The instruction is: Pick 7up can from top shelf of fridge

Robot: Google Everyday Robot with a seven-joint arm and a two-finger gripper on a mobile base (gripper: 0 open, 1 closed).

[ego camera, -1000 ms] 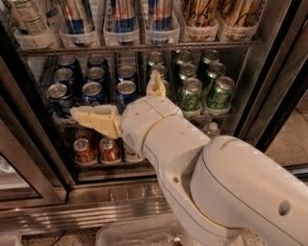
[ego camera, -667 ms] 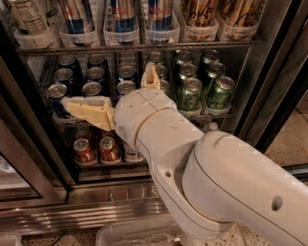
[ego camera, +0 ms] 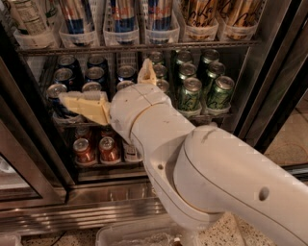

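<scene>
The 7up can (ego camera: 27,17), pale silver-white with a panel of small dark print, stands in a clear tray at the far left of the top shelf (ego camera: 144,48), a grey wire rack. Its lid is cut off by the top edge. My gripper (ego camera: 114,90) is open and empty. One pale finger (ego camera: 84,105) points left and the other (ego camera: 147,72) points up. It hangs in front of the middle shelf of the fridge (ego camera: 269,101), below and to the right of the 7up can. My white arm hides the middle of that shelf.
Tall blue-silver cans (ego camera: 122,12) and brown-gold cans (ego camera: 202,12) fill the other top-shelf trays. Dark blue cans (ego camera: 96,74) and green cans (ego camera: 190,93) stand on the middle shelf, copper cans (ego camera: 84,149) below. A ribbed steel base (ego camera: 72,211) and a clear bin (ego camera: 139,235) lie underneath.
My gripper has moved up and a little to the left, staying open. The cans have not moved.
</scene>
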